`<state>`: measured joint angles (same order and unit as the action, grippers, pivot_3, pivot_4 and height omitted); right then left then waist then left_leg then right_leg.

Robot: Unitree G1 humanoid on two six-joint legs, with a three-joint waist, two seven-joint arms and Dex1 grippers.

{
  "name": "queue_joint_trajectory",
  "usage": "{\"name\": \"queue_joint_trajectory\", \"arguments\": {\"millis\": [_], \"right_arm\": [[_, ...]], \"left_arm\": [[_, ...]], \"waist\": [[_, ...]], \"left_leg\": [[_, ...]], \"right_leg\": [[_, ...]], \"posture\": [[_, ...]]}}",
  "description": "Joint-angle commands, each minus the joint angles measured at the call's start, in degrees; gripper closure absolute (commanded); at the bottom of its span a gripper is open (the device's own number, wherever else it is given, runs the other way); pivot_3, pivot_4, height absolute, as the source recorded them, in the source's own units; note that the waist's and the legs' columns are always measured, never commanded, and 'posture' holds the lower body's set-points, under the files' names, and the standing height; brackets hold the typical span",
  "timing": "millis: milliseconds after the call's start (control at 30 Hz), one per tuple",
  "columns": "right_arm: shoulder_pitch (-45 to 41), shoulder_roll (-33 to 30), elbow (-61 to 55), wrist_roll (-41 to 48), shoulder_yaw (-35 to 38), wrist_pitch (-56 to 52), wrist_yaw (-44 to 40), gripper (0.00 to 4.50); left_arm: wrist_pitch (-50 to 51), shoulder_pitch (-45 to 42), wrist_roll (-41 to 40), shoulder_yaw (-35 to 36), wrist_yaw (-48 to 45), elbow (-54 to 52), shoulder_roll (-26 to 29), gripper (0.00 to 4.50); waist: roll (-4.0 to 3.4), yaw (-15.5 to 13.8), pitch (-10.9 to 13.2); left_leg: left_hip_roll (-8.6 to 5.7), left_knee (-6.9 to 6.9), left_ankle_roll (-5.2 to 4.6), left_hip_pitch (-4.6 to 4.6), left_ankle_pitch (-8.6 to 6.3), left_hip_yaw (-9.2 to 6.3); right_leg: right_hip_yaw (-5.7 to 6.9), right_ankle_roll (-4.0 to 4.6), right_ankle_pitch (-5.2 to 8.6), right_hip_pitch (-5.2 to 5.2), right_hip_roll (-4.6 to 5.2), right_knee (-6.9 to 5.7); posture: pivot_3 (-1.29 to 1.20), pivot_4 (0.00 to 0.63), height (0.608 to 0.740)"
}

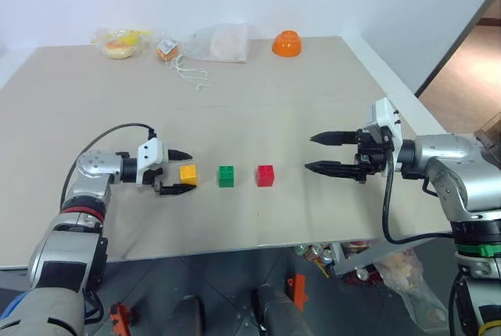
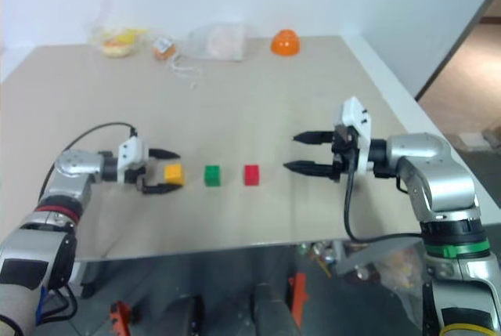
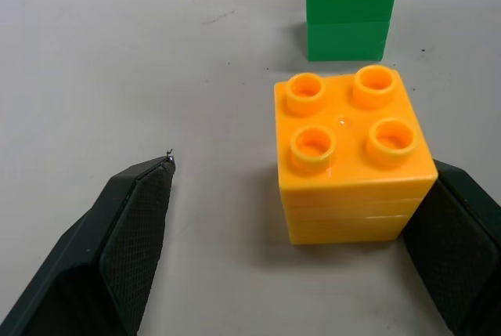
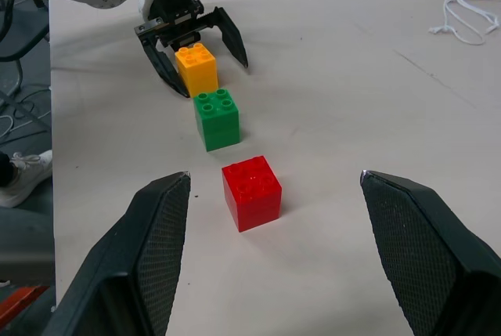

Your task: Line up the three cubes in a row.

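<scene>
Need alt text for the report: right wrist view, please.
Three cubes stand in a row on the table: red cube nearest, then green cube, then yellow cube. The open left gripper straddles the yellow cube; the right gripper frames the scene, open, short of the red cube.

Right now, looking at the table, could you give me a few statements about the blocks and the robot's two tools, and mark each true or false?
1. The yellow-orange cube, green cube and red cube stand in a row. True.
2. The green cube is stacked on the red one. False: each stands alone on the table, gaps between them.
3. The left tool is open, a finger on each side of the yellow-orange cube. True.
4. The right tool grips the red cube. False: it is open and apart from it.
5. The orange bowl sits between the cubes. False: it is at the table's far edge.
</scene>
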<state>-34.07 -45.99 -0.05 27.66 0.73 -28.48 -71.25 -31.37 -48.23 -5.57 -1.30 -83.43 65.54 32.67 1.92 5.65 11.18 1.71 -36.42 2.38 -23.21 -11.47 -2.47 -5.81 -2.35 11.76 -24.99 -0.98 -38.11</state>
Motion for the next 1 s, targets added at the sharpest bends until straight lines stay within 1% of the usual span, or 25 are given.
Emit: {"name": "queue_joint_trajectory", "arguments": {"millis": [33, 133, 200, 267, 333, 400, 433, 500, 567, 633, 700, 833, 933, 1000], "right_arm": [[-1.74, 0.26, 0.74, -0.26, 0.18, 1.31, -0.70, 0.90], [-3.09, 0.93, 2.22, -0.64, -0.44, 2.44, -1.39, 0.90], [-4.39, 1.73, 3.74, -1.20, -0.85, 3.34, -1.74, 0.90], [-5.46, 2.56, 5.20, -1.66, -1.27, 4.35, -2.03, 0.90], [-6.28, 3.33, 6.37, -2.10, -1.67, 5.02, -2.22, 0.90], [-7.10, 4.93, 8.47, -3.39, -2.42, 6.87, -1.65, 0.90], [-7.48, 5.87, 9.99, -4.37, -2.60, 8.01, -0.48, 0.90], [-7.86, 7.27, 12.43, -6.10, -2.60, 9.67, 1.71, 0.90], [-7.67, 8.51, 15.11, -7.64, -2.13, 10.85, 4.30, 0.90], [-5.60, 9.38, 15.73, -7.10, -0.50, 9.88, 6.45, 0.90], [-2.36, 9.44, 14.81, -6.58, 0.52, 9.38, 7.53, 0.90], [3.28, 9.03, 10.86, -5.20, 1.40, 7.38, 8.03, 0.90], [4.93, 8.81, 8.07, -4.00, 2.41, 5.73, 8.77, 0.90], [5.35, 8.51, 7.22, -3.60, 3.01, 5.26, 9.24, 0.90]], "left_arm": [[1.89, 3.16, -0.17, 1.01, -3.87, -0.90, 5.29, 0.12], [5.49, 7.25, -3.03, 2.24, -7.76, -5.47, 9.20, 0.12], [9.01, 11.72, -5.94, 2.71, -8.98, -10.88, 12.51, 0.12], [13.86, 16.51, -9.18, 4.13, -9.07, -17.12, 15.24, 0.12], [17.55, 19.96, -11.18, 5.89, -9.00, -21.84, 16.84, 0.12], [23.36, 25.81, -15.37, 11.36, -3.47, -29.05, 17.93, 0.12], [27.30, 28.30, -16.91, 14.27, 1.51, -32.59, 17.78, 0.12], [32.64, 31.85, -18.40, 18.70, 10.78, -38.61, 16.51, 0.12], [36.25, 35.71, -21.37, 23.43, 18.75, -46.60, 13.56, 0.12], [44.06, 40.22, -24.20, 26.42, 27.76, -55.79, 10.13, 0.12], [46.89, 44.59, -25.72, 28.01, 34.16, -64.82, 6.22, 0.12], [51.78, 51.81, -28.42, 28.56, 43.15, -79.01, 0.09, 0.12], [54.16, 56.09, -30.55, 29.03, 46.85, -85.53, -2.70, 0.12], [54.64, 58.12, -30.99, 29.49, 48.21, -87.50, -3.44, 0.12]], "waist": [[0.00, 0.57, 0.00], [0.00, 1.43, 0.00], [-0.01, 2.08, 0.00], [-0.01, 2.14, 0.00], [-0.02, 1.84, 0.01], [-0.01, 1.83, 0.01], [-0.01, 1.93, 0.01], [0.01, 1.72, 0.01], [0.01, 1.37, 0.01], [0.01, 0.54, 0.01], [0.03, 0.01, -0.01], [0.08, -0.76, -0.03], [0.08, -0.98, -0.03], [0.09, -0.94, -0.03]], "left_leg": [[0.04, 0.01, 0.00, 0.02, 0.00, 0.00], [0.16, 0.10, -0.13, 0.08, -0.08, 0.01], [0.26, 0.17, -0.16, 0.07, -0.09, 0.03], [0.39, 0.24, -0.18, 0.10, -0.11, 0.09], [0.45, 0.27, -0.18, 0.09, -0.12, 0.08], [0.45, 0.26, -0.18, 0.02, -0.12, 0.02], [0.46, 0.27, -0.18, 0.02, -0.12, 0.04], [0.50, 0.26, -0.16, -0.03, -0.13, 0.04], [0.48, 0.23, -0.16, -0.07, -0.13, -0.01], [0.38, 0.23, -0.16, -0.07, -0.13, 0.00], [0.34, 0.22, -0.16, -0.07, -0.13, 0.03], [0.11, 0.22, -0.06, -0.12, -0.19, 0.02], [0.01, 0.16, -0.06, -0.11, -0.19, 0.13], [0.02, 0.10, -0.05, 0.01, -0.18, 0.27]], "right_leg": [[-0.02, 0.02, 0.00, -0.01, -0.05, -0.01], [-0.10, 0.17, 0.04, -0.10, -0.22, -0.11], [-0.11, 0.24, 0.08, -0.16, -0.30, -0.14], [-0.13, 0.33, 0.14, -0.20, -0.39, -0.16], [-0.07, 0.43, 0.20, -0.24, -0.41, -0.19], [0.03, 0.49, 0.23, -0.25, -0.40, -0.20], [0.01, 0.50, 0.24, -0.25, -0.40, -0.19], [0.05, 0.51, 0.25, -0.27, -0.36, -0.19], [0.11, 0.51, 0.25, -0.28, -0.34, -0.18], [0.12, 0.49, 0.24, -0.26, -0.22, -0.17], [0.10, 0.46, 0.25, -0.23, -0.15, -0.13], [0.09, 0.27, 0.37, -0.18, 0.08, -0.06], [-0.01, 0.16, 0.35, -0.19, 0.15, -0.07], [-0.11, 0.14, 0.24, -0.14, 0.13, -0.07]], "posture": [[0.00, 0.150, 0.740], [0.00, 0.150, 0.740], [0.00, 0.150, 0.740], [0.00, 0.150, 0.740], [0.00, 0.150, 0.740], [0.00, 0.150, 0.740], [0.00, 0.150, 0.740], [0.00, 0.150, 0.740], [0.00, 0.150, 0.740], [0.00, 0.150, 0.740], [0.00, 0.150, 0.740], [0.00, 0.150, 0.740], [0.00, 0.150, 0.740], [0.00, 0.150, 0.740]]}}
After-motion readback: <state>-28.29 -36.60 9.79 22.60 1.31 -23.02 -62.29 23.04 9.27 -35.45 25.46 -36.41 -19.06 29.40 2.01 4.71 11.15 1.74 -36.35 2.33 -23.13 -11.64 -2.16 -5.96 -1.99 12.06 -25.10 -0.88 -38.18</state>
